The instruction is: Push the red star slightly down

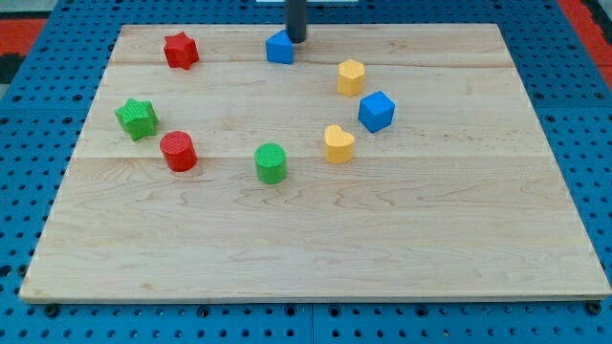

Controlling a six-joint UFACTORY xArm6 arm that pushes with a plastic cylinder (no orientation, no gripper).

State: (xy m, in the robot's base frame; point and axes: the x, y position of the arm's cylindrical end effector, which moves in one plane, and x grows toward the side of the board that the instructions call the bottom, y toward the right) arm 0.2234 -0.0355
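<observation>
Red star (pixel 180 50) well left of tool (pixel 297 41) (tool touching blue block (pixel 279 47)).

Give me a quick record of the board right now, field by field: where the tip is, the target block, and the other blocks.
tip: my tip at the view's top, beside the small blue block, on its right
target: red star, top left, apart from the tip
left group: green star, red cylinder
centre: green cylinder
right group: two yellow blocks, blue cube
surface: wooden board
</observation>
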